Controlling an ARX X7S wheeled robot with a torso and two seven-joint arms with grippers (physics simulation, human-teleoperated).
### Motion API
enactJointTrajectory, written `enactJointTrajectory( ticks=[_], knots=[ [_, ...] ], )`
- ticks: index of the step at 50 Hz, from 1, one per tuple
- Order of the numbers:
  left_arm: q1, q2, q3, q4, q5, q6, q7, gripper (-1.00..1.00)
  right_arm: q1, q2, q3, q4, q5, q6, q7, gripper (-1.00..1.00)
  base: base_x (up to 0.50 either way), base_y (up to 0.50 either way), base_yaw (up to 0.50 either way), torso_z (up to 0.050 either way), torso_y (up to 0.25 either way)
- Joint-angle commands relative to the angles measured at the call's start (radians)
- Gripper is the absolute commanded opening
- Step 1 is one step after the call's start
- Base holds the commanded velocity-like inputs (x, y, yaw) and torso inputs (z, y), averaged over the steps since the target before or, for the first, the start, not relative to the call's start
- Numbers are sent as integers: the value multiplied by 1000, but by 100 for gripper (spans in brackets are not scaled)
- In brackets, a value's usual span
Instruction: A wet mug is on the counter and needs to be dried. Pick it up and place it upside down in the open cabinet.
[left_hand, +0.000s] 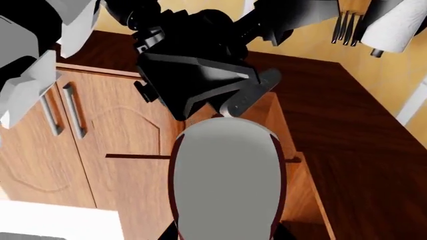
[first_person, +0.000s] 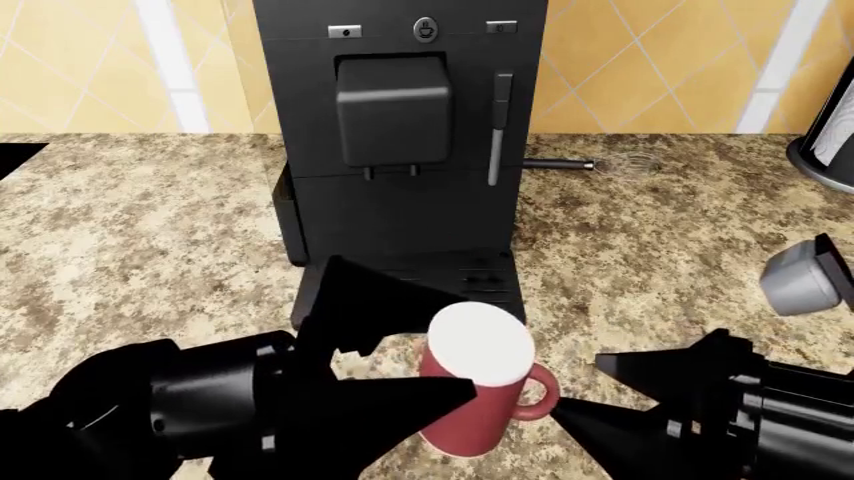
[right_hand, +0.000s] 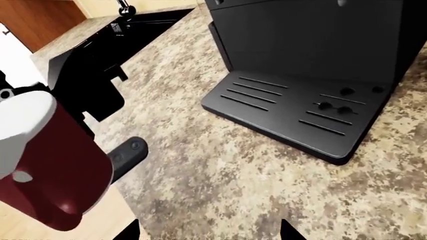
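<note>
Left wrist view: the mug (left_hand: 230, 175) fills the lower middle of the picture, its pale face turned to the camera and a thin dark red rim around it. It sits right at the left end effector, whose fingers are hidden by the mug here. Beyond it stands the black right end effector (left_hand: 227, 97), and past that wooden cabinet doors (left_hand: 100, 135) with metal handles and a dark brown floor (left_hand: 360, 150).

Head view: the mug (first_person: 474, 385) stands upright, white top showing, with its loop handle pointing toward the right arm. The left end effector (first_person: 400, 375) is closed around the mug, black fingers on either side of its body. The right end effector (first_person: 634, 395) is just beside the handle, its jaws apart and holding nothing. Behind the mug the black coffee machine (first_person: 400, 130) rests on the speckled granite table (first_person: 120, 240). A small grey part of the right arm shows near the right edge.

Right wrist view: the mug (right_hand: 50, 165) appears dark red with a white surface, above the table (right_hand: 220, 170), close to the coffee machine's drip tray (right_hand: 293, 112). A black finger (right_hand: 127, 155) of the left end effector presses at the mug's side.
</note>
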Motion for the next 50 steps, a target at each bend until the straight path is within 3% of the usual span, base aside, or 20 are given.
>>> enactJointTrajectory(
  ticks=[1, 13, 32, 50],
  knots=[
    [-4, -27, -37, 4, 6, 40, -4, -100, 8, 3, -9, -1, 2, 5, 3, 100, 0, 0, 0, 0, 0],
    [-19, -81, -46, 23, 6, 84, -35, -100, -10, 5, 8, -3, -7, 2, 6, 100, 0, 0, 0, 0, 0],
    [-5, -111, -176, -33, -141, 167, -96, -100, -10, 7, 6, -58, -1, 22, 4, 100, 0, 0, 0, 0, 0],
    [46, -110, -209, -48, -126, 198, -90, -100, 168, -24, -108, -61, 70, 9, 84, 100, 0, 0, 0, 0, 0]
  ],
)
